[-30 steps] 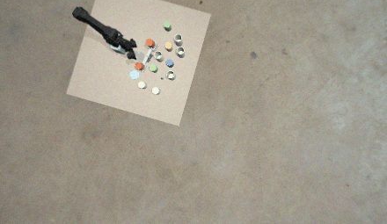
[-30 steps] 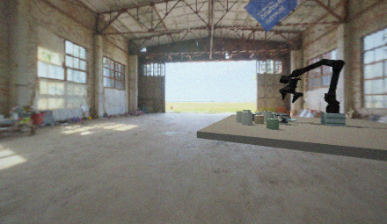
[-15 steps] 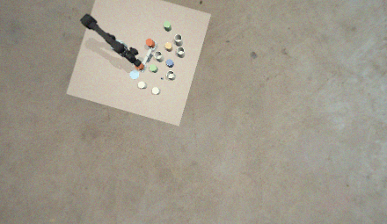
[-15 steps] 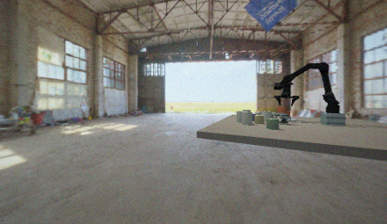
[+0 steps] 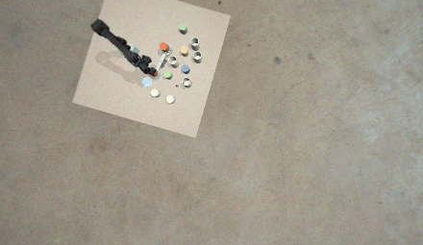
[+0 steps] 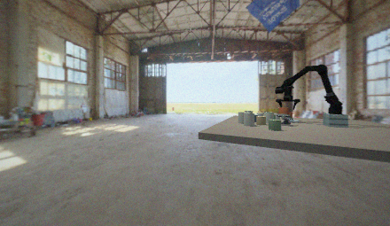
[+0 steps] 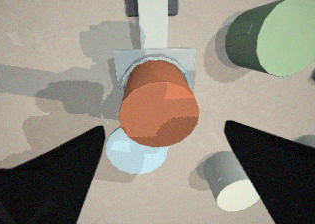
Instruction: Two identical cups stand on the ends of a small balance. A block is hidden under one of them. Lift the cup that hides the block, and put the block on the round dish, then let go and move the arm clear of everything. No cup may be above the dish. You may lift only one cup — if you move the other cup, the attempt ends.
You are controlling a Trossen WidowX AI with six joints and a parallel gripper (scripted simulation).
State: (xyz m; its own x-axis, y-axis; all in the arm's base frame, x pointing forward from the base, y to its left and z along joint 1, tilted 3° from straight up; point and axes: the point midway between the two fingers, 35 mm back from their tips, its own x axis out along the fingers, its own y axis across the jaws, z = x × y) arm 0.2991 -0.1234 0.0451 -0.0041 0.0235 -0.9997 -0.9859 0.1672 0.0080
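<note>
Fingers (image 5: 153,72) (image 6: 288,101) spread, empty. Orange-red cup (image 5: 155,74) (image 6: 284,111) (image 7: 159,114): probably light, rigid; grip mid-wall, lift straight. Pale-blue dish (image 5: 147,82) (image 7: 137,152) at seven o'clock, wrist view.

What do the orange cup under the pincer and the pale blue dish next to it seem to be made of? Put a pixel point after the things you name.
The orange cup (image 5: 155,74) (image 7: 159,114) looks like matte plastic or painted wood: its colour is even, with soft shading and no sharp glint. The pale blue dish (image 5: 147,82) (image 7: 137,152) could be smooth plastic or glazed ceramic; its flat, uniform colour leaves that open.
</note>
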